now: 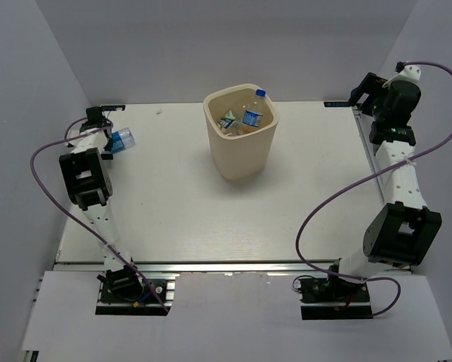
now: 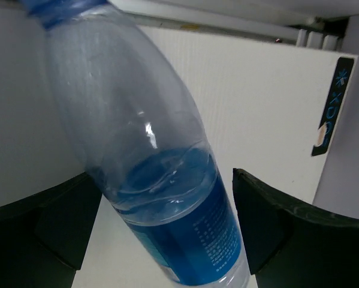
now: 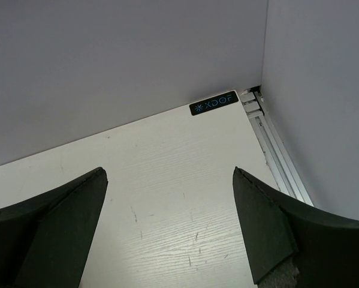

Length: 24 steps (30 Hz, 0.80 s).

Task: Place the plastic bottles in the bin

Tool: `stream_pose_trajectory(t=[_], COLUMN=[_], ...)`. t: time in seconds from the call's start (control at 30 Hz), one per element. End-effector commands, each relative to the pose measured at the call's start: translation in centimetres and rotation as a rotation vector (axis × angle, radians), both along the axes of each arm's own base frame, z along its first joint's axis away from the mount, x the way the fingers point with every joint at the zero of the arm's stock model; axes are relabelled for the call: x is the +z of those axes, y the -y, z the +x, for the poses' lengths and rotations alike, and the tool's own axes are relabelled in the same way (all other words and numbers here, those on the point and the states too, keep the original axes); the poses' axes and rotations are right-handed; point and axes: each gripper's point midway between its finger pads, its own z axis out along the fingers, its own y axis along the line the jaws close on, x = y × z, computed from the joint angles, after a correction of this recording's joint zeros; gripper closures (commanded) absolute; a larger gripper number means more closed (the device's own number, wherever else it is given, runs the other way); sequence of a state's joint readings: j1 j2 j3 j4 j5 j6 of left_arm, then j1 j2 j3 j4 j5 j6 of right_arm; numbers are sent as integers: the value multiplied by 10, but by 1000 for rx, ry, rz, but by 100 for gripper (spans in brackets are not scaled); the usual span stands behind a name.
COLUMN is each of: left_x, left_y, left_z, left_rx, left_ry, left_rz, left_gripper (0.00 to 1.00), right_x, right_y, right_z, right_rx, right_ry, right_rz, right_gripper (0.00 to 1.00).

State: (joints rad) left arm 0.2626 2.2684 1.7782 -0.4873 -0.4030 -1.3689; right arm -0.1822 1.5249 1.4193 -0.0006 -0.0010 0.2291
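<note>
Left wrist view: the clear bottle (image 2: 167,198) between the left jaws is running out of frame at both ends, cap clipped above, base clipped below. Overhead, the left arm is covering its cap end. Bottles in the bin (image 1: 250,117), between the two arms, are overlapping behind the bin (image 1: 237,162) wall; count not readable. The bottom edge is cropping the right jaws.

XDOF in blue on black sticker (image 3: 213,103) at table (image 3: 167,198) corner, bottle label (image 2: 197,240) print unreadable

Bright even light, glare on bottle (image 2: 158,198)
</note>
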Motion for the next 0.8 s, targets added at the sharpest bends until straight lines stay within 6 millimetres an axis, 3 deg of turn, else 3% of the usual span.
stream_pose_trajectory(t=[0.0, 0.13, 0.27, 0.3, 0.4, 0.43, 0.5, 0.53, 0.57, 0.63, 0.67, 0.73, 0.77], left_x=[-7, -10, -5, 5, 27, 56, 95, 137, 162, 223, 263, 318, 345], left_y=[-12, -20, -9, -5, 26, 37, 74, 86, 118, 150, 193, 238, 278], left_z=[-3, 2, 14, 20, 33, 41, 56, 62, 68, 73, 67, 59, 47], left_rx=[21, 7, -79, -109, -260, -323, -428, -479, -554, -645, -721, -815, -879], left_ry=[-18, -34, -5, 29, 74, 121, 194, 277, 331, 442, 518, 627, 687], left_rz=[-12, -6, -17, -13, 3, 44, 85, 134, 152, 266, 311, 416, 447], left_gripper=[2, 4, 38, 53, 65, 67, 69, 71, 72, 73, 73, 73, 72], right_x=[36, 37, 35, 34, 31, 29, 28, 28, 26, 28, 26, 28, 24], right_y=[-1, 0, 0, 0, 1, 0, 0, -3, -5, -11, -14, -23, -25], right_z=[1, -1, -2, -3, -5, -7, -8, -8, -8, -10, -9, -12, -11], right_rx=[11, 0, 0, 1, 1, 3, 7, 25, 38, 80, 101, 152, 166], right_ry=[85, 85, 79, 75, 75, 75, 74, 74, 73, 82, 85, 99, 103], right_rz=[-2, -3, -2, -5, -20, -23, -35, -37, -43, -68, -75, -83, -84], right_gripper=[11, 11, 11, 11, 11, 11, 11, 11, 11, 11, 11, 11, 11])
